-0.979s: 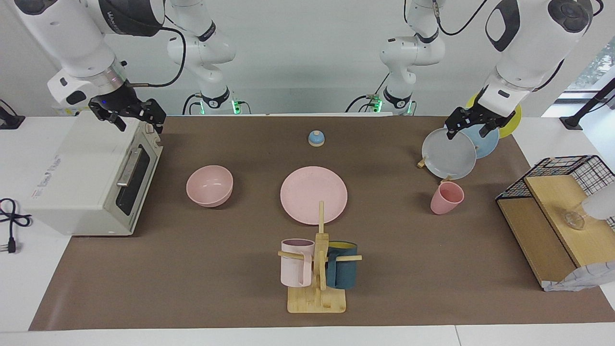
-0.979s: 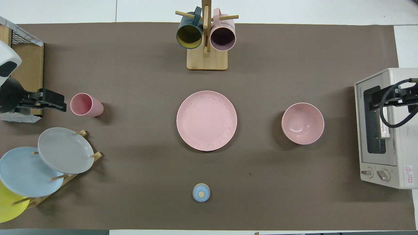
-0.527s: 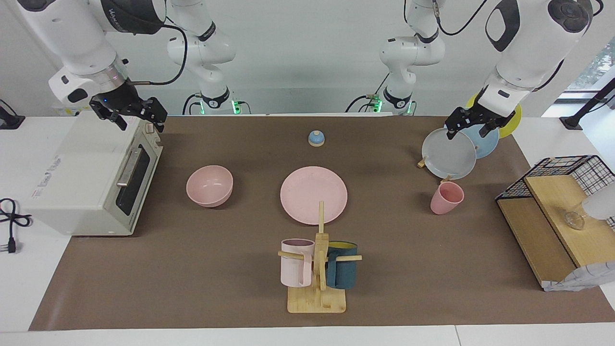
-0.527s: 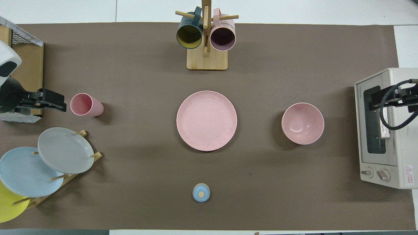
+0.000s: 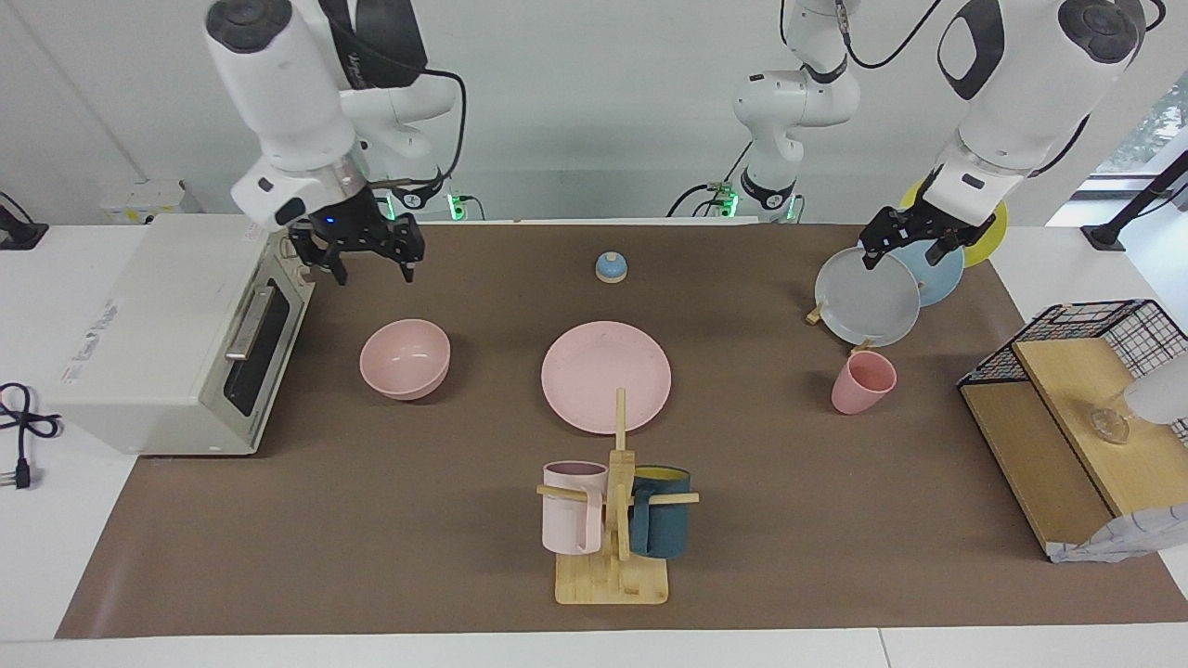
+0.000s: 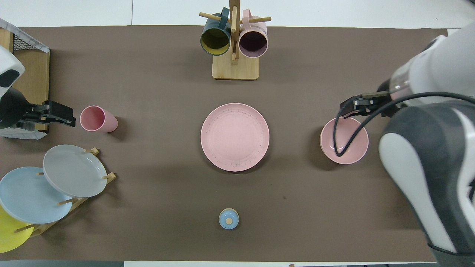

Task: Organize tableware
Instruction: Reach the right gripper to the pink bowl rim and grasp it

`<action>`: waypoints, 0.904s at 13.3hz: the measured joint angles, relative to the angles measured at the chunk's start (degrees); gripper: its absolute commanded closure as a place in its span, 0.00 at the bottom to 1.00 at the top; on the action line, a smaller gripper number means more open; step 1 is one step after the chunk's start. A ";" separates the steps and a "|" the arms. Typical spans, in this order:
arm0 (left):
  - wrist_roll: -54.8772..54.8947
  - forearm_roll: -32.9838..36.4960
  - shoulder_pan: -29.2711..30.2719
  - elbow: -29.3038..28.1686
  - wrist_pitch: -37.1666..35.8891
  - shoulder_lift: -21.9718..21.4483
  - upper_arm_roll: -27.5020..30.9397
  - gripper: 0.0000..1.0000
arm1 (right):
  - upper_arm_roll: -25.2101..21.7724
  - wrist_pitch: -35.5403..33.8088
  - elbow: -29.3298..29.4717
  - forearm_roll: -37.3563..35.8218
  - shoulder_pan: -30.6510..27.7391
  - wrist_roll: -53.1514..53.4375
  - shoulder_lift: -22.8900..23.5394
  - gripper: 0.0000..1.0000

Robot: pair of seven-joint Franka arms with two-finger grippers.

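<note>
Arms: glossy white rounded shells, dark grey joint caps and inset panels | Wrists: silver ring above each black two-finger end effector, right end effector [image 5: 369,263], left end effector [image 5: 905,243] | Cables: black, looped along both arms | Markings: green lights at bases

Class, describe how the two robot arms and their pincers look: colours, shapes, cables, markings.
Both arms are glossy white rounded segments with dark grey joint caps and panels. Black cables loop alongside them. The right pincer and left pincer are black, each with two short fingers.
</note>
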 measured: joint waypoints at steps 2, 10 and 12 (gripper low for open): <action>0.00 0.00 0.00 0.00 0.00 0.00 0.00 0.00 | -0.03 9.33 -7.09 0.00 0.82 0.19 1.84 0.09; 0.00 0.00 0.00 0.00 0.00 0.00 -0.02 0.00 | -0.12 29.20 -28.40 0.01 2.87 2.45 0.17 0.25; 0.00 0.00 0.00 0.00 0.00 0.00 -0.03 0.00 | -0.17 31.25 -31.53 0.02 2.86 2.52 -1.11 0.36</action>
